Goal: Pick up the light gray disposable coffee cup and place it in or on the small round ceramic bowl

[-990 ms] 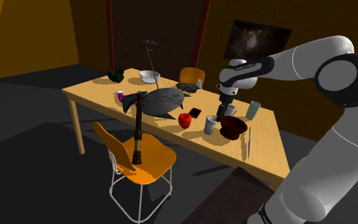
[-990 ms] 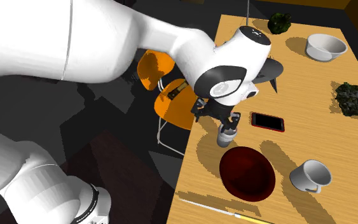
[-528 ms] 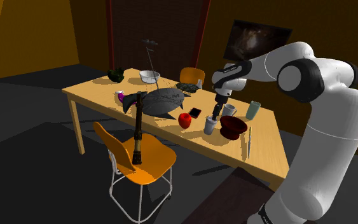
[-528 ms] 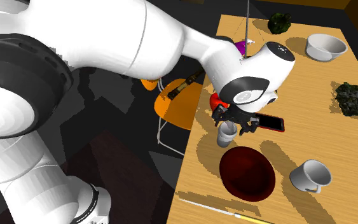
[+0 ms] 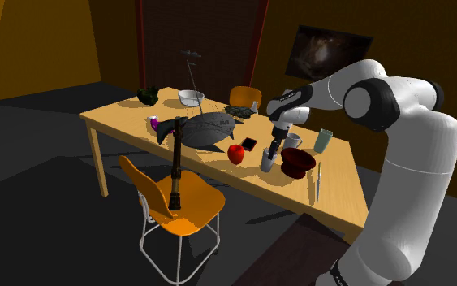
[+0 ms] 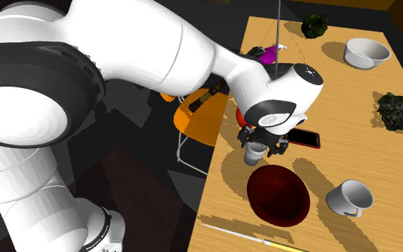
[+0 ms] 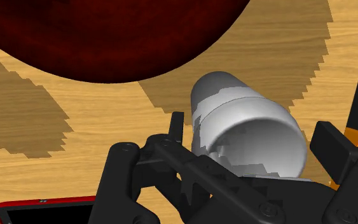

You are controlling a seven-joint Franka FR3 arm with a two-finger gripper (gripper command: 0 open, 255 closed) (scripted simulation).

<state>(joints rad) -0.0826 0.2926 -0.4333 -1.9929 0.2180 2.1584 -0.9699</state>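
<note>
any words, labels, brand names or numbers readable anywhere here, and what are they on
No text can be read in these pictures.
Light gray disposable cup: plain, no print.
Black phone in a red case: blank screen, no logo visible.
Dark framed picture on the wall: a cloudy image, no lettering.
Pale mark on the arm's black wrist link: too small to tell whether it is lettering.

Coffee cup (image 7: 247, 127): plain light grey, no print. Bowl (image 6: 278, 195), at the cup's 5 o'clock in the second exterior view: dark red, faintly mottled. Table (image 6: 379, 165): pale wood grain. Phone (image 6: 301, 138), at the cup's 2 o'clock: black face, red rim. Gripper (image 6: 263, 147): all black. Chair (image 5: 182, 203): orange seat, white legs. Apple (image 5: 235, 153): red.
</note>
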